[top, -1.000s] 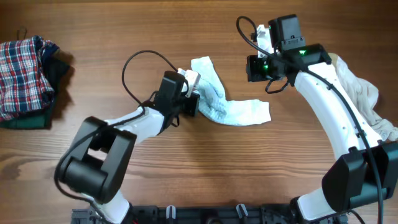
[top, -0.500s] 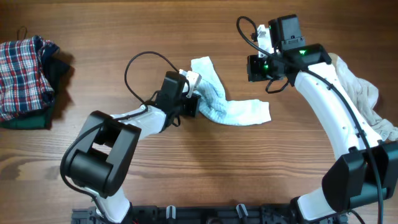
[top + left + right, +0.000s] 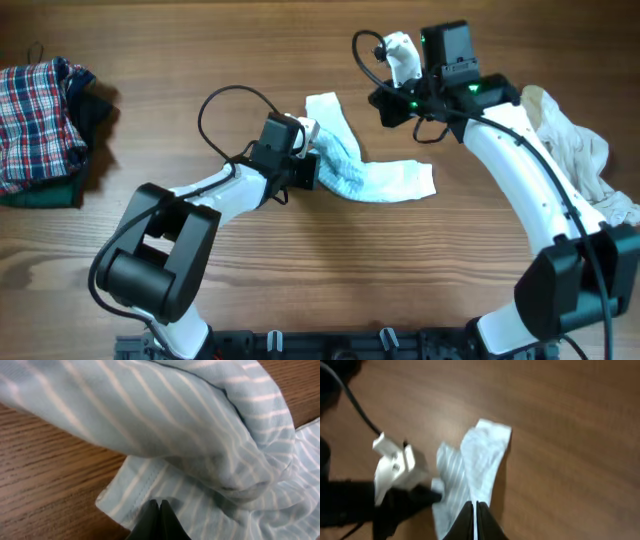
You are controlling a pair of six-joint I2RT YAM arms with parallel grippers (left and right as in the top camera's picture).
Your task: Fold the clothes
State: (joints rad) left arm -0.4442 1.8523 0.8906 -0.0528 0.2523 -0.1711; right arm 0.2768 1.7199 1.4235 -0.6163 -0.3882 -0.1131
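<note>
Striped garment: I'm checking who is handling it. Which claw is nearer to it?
Left. The left claw pinches the hem of the striped garment; the right claw is shut and apart, beside its upper end.

The brown wooden table [image 3: 200, 40] carries three lots of cloth. Near its middle a pale blue-and-white striped garment [image 3: 375, 180] lies crumpled in a bent shape. At nine o'clock, by the edge, a red-blue plaid garment [image 3: 35, 110] sits bunched on a dark green garment [image 3: 45, 192]. At three o'clock, cream garments [image 3: 575, 150] lie heaped.
</note>
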